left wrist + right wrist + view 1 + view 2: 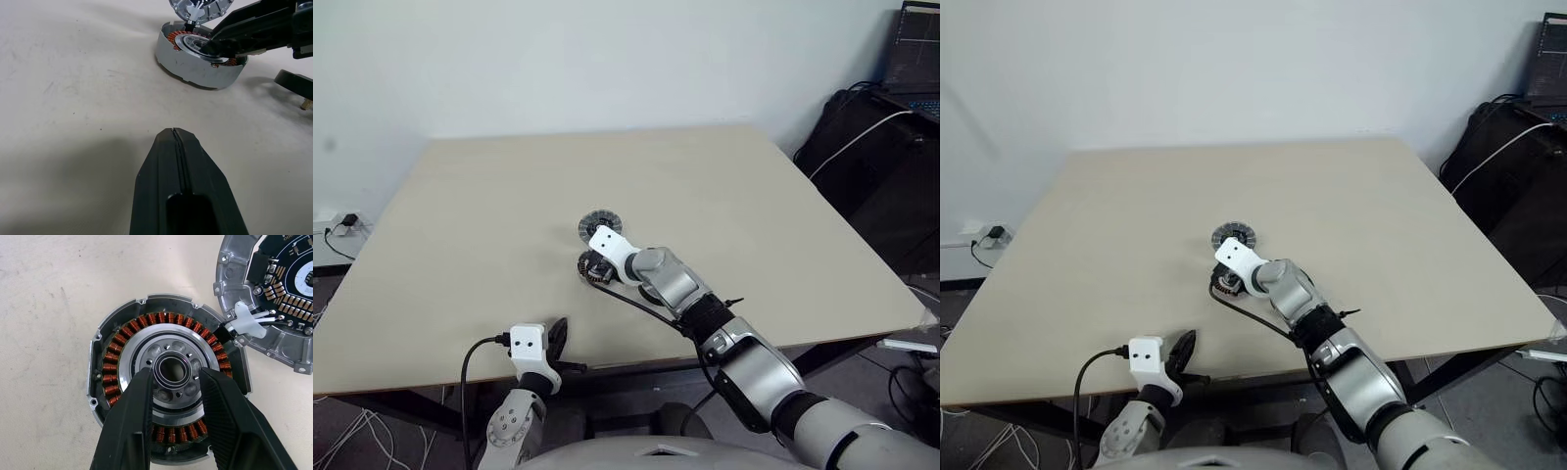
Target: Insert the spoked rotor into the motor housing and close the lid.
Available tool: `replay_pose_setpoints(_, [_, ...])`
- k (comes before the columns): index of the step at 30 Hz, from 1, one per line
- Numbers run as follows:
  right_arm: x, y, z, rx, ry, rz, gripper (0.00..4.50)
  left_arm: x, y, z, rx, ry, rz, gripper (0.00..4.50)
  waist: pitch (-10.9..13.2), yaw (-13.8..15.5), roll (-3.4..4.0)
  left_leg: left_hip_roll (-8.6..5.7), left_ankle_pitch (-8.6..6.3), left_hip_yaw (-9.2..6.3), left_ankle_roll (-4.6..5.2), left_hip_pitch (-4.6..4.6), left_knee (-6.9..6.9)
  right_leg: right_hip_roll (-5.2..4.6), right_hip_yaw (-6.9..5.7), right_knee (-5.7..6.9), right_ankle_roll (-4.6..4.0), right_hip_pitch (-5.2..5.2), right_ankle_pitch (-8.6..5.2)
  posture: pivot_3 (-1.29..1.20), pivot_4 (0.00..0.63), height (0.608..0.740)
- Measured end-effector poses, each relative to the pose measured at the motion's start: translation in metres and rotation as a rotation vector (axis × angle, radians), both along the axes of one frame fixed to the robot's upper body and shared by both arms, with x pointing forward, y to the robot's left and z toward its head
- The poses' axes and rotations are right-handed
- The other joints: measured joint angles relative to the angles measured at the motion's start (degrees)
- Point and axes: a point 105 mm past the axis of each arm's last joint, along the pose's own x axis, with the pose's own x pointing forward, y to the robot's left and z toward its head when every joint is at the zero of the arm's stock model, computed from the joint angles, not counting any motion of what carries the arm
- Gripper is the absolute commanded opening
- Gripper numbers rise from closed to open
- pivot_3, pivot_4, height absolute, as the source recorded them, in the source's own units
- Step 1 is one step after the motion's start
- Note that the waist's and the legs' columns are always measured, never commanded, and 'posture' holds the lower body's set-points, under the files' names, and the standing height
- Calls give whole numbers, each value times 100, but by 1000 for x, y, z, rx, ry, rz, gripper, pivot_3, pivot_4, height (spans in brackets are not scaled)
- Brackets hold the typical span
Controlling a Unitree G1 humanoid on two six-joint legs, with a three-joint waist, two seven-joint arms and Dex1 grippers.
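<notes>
Copper-coiled motor housing (168, 377) lies under the right hand (172, 382), fingers spread astride its hub.

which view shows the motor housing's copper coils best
The right wrist view: the motor housing faces the camera, its coil ring nearly whole. The left wrist view gives its side wall; in the head views the right gripper covers most of it.

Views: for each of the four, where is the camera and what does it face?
Left eye: head, looking down over the table; both arms show.
Right eye: same head, same scene.
Left wrist: low over the table, along the shut left tool, toward the housing.
Right wrist: looks down on the housing's coils past the right tool, fingers either side of the hub; lid beside.
Shared: both wrist views show housing and lid.
</notes>
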Motion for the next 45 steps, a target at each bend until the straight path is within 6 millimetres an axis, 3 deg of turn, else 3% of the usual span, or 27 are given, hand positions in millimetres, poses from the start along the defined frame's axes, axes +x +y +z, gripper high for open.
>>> replay_pose_setpoints(13, [4,-14,0,-25,-15,-26,1565,1,0,1,-1,-3,-4,0,0,19,0,0,-1,0,-2,1,-1,-1,-2,0,21,0,-14,0,0,740])
replay_pose_setpoints(21, [3,-11,2,-13,-10,-28,1565,2,-1,1,-2,-2,-5,0,1,19,-2,1,11,0,20,-3,-5,2,0,-4,-5,-3,-1,0,0,740])
replay_pose_setpoints(31, [4,1,27,62,-72,-15,1565,2,-1,1,-6,-2,-7,0,5,19,-4,1,7,0,13,-5,-7,1,-1,-4,-2,-7,-3,0,0,740])
replay_pose_setpoints(37, [2,6,24,73,-60,-30,1565,3,-1,1,-5,-5,-11,0,6,16,-4,2,6,0,11,-5,-8,1,-1,-4,-5,-7,-2,0,0,740])
replay_pose_setpoints(45, [4,3,0,26,-13,-69,1565,3,-1,1,-3,-4,-11,0,7,0,-6,2,5,0,10,-4,-9,1,0,-4,-10,-7,1,0,0,740])
